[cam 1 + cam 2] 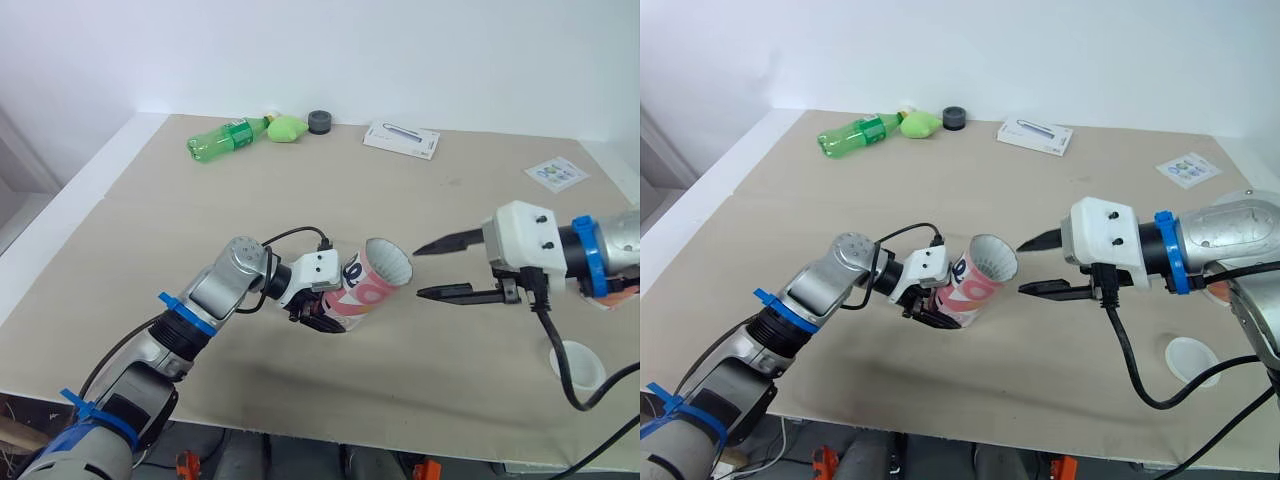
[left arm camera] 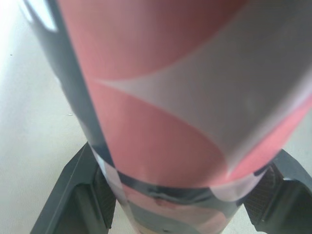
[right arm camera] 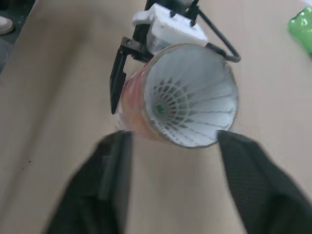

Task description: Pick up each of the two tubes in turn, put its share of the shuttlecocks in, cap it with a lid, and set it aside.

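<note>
Left gripper (image 1: 322, 308) clamped the tilted tube (image 1: 375, 282); right gripper (image 1: 417, 271) gaped empty at its mouth (shuttlecock (image 3: 180, 105) inside). Uncapped, it could slide out.

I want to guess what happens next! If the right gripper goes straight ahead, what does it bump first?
Probably the open end of the tube, held by the left gripper and facing the right gripper; a shuttlecock sits inside. Depth is unclear.

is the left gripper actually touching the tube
Touching. The left wrist view shows the tube held between the two fingers of the left gripper, both pads pressed against its sides.
</note>
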`<state>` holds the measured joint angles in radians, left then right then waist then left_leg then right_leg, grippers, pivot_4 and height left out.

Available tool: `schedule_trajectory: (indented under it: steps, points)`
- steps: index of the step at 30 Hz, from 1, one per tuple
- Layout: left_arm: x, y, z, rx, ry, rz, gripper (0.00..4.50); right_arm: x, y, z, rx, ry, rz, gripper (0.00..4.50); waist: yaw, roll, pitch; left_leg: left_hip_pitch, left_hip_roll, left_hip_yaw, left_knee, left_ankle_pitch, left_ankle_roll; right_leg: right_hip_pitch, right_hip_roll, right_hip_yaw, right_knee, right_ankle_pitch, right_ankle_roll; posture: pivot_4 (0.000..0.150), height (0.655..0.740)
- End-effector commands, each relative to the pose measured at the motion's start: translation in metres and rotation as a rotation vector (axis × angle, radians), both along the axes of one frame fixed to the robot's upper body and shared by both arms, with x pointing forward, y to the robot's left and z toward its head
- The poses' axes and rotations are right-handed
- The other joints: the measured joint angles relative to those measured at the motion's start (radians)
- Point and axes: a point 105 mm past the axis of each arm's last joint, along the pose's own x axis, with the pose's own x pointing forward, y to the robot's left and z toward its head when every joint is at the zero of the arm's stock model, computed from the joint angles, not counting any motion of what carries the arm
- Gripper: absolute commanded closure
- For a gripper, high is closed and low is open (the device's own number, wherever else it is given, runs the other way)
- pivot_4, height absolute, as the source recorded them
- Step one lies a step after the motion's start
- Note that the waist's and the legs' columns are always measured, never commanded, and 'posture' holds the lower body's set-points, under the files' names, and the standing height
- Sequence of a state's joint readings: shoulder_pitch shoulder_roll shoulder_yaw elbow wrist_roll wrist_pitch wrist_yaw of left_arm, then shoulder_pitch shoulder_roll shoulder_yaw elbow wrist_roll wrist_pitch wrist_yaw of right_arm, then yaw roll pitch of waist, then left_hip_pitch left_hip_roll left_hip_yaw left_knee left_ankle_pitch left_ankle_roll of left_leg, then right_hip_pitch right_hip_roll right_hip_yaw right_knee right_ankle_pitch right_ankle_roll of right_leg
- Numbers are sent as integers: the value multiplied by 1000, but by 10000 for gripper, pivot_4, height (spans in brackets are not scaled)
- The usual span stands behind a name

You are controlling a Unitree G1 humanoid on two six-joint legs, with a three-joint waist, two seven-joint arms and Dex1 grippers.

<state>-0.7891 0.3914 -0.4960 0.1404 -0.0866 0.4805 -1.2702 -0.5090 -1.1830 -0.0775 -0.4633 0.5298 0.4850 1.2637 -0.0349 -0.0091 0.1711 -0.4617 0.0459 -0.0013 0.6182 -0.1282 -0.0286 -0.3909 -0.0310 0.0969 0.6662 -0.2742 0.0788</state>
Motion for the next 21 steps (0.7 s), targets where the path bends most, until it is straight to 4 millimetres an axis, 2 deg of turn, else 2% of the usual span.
schedule_trajectory:
  steps: [1, 2, 7, 11, 14, 16, 18, 21]
  points:
    - [3, -2, 4, -7, -18, 7, 16994, -3, -4, 16, 24, -39, -3, 2349, 2, 0, 0, 0, 0, 0, 0, 0, 0, 0, 0, 0, 0, 0, 0, 1500, 7294]
    - [3, -3, 4, -12, -19, 7, 16994, -4, -6, 18, 31, -40, -11, 711, 3, 0, 0, 0, 0, 0, 0, 0, 0, 0, 0, 0, 0, 0, 0, 1500, 7294]
    - [1, -8, 5, -33, -15, -6, 16994, -7, -21, 24, 104, 5, -68, 711, 12, 0, 0, 0, 0, 0, 0, 0, 0, 0, 0, 0, 0, 0, 0, 1500, 7294]
    - [0, -9, 5, -37, -24, -25, 16994, -4, -41, 23, 181, 41, -159, 711, 13, 0, 0, 0, 0, -1, 0, 0, 0, 1, 0, 0, 0, 0, 0, 1500, 7294]
    - [0, -10, 4, -36, -24, -34, 16994, -2, -44, 26, 258, 91, -174, 8670, 12, 0, 0, 0, 0, 0, 0, 0, 0, 0, 0, 0, 0, 0, 0, 1500, 7294]
    - [-1, -10, 2, -29, -24, -42, 16994, -2, -41, 22, 235, 110, -153, 19249, 12, 0, 0, 0, 0, 0, 0, 0, 0, 0, 1, 0, 0, 0, 0, 1500, 7294]
    - [0, -10, 2, -26, -26, -44, 16994, -1, -32, 22, 220, 129, -117, 25382, 12, 0, 0, 0, 0, 0, 0, 0, 0, 0, 1, 0, 0, 0, 0, 1500, 7294]
    - [1, -10, 3, -23, -27, -44, 16994, -1, -17, 21, 168, 138, -37, 39758, 11, 0, 0, 0, 0, 0, 1, 0, 0, 0, 1, 0, 0, 0, 0, 1500, 7294]
